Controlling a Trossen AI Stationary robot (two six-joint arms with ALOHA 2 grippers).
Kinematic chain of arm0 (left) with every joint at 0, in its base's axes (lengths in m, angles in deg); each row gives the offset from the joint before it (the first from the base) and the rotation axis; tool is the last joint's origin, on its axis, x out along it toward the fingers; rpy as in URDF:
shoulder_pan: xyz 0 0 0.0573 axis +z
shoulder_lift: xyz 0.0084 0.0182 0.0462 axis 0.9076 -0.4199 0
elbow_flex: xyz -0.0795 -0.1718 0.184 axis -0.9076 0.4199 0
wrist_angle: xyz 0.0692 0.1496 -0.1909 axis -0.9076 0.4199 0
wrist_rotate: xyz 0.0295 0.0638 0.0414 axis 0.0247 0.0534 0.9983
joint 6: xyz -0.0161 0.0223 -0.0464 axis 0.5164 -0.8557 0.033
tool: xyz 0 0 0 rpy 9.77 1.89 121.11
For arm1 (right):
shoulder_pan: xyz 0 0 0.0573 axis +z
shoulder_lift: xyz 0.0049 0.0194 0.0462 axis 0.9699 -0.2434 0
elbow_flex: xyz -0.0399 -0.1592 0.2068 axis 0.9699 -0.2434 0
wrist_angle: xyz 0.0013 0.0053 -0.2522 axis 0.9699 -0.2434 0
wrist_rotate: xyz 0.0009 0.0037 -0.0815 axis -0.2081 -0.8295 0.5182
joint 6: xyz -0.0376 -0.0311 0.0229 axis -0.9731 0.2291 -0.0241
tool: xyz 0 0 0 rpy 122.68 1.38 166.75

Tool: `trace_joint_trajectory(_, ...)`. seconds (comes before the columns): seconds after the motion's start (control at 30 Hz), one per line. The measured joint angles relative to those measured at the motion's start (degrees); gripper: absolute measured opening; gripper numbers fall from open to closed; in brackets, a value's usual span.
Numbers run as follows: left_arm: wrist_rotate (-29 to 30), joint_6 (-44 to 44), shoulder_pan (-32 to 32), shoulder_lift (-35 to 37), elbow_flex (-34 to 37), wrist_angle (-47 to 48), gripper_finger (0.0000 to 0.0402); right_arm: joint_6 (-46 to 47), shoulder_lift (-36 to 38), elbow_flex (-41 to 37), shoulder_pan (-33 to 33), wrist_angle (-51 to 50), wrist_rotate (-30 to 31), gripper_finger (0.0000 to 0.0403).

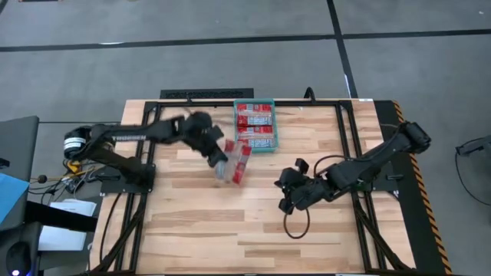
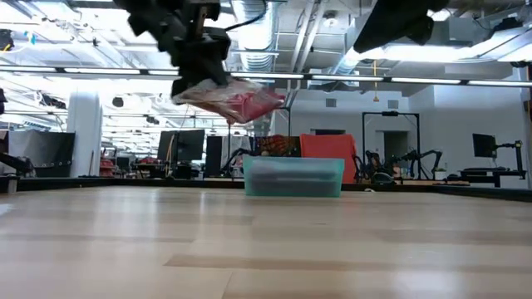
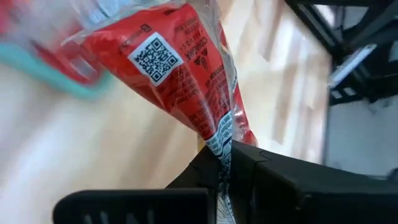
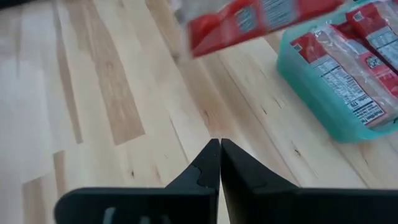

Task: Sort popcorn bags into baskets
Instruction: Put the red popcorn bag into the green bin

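Popcorn bags (image 1: 255, 121) are already laid in the basket (image 1: 273, 146) at the table's far side. One further packet (image 1: 240, 162) is held aloft just beside it, pinched in the left gripper (image 1: 224, 165); the right gripper (image 1: 287, 201) is closed, empty.

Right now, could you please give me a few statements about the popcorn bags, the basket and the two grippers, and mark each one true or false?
1. The left gripper is shut on a red popcorn bag. True.
2. That held bag is lying flat on the wooden table. False: in the low view it hangs in the air, clear of the tabletop.
3. The teal basket already holds popcorn bags. True: red packets lie inside it.
4. The right gripper is holding a packet. False: it is shut on nothing, low over bare wood.
5. The basket sits at the table's near edge. False: it stands at the far edge in the high view.
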Motion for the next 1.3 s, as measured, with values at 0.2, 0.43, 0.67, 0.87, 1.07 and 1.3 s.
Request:
trace_joint_trajectory(0.2, -2.4, -19.6, 9.6, -7.7, -15.4, 16.6, 0.0001, 0.0, -0.1, 0.0, -1.6, -0.3, -0.2, 0.0028)
trace_joint_trajectory(0.43, -0.9, -37.0, 14.7, -22.2, -33.4, 28.5, 0.0001, 0.1, -0.1, 0.0, -3.1, -0.6, -0.2, 0.0016)
trace_joint_trajectory(0.67, 1.0, -48.8, 15.6, -34.8, -52.0, 39.1, 0.0000, 0.9, -0.1, 0.0, -3.4, -3.8, -0.2, 0.0035)
trace_joint_trajectory(0.87, 3.0, -53.4, 14.6, -43.3, -65.1, 44.0, 0.0000, 0.7, -0.1, 0.0, -3.4, -7.8, -0.2, 0.0029)
trace_joint_trajectory(1.07, 3.3, -58.3, 12.4, -49.2, -72.8, 51.0, 0.0000, 0.7, -0.1, 0.0, -3.4, -7.9, -0.3, 0.0018)
trace_joint_trajectory(1.3, 6.1, -62.6, 9.8, -50.3, -73.0, 51.1, 0.0000, 1.0, -0.1, 0.0, -3.4, -7.7, -0.2, 0.0033)
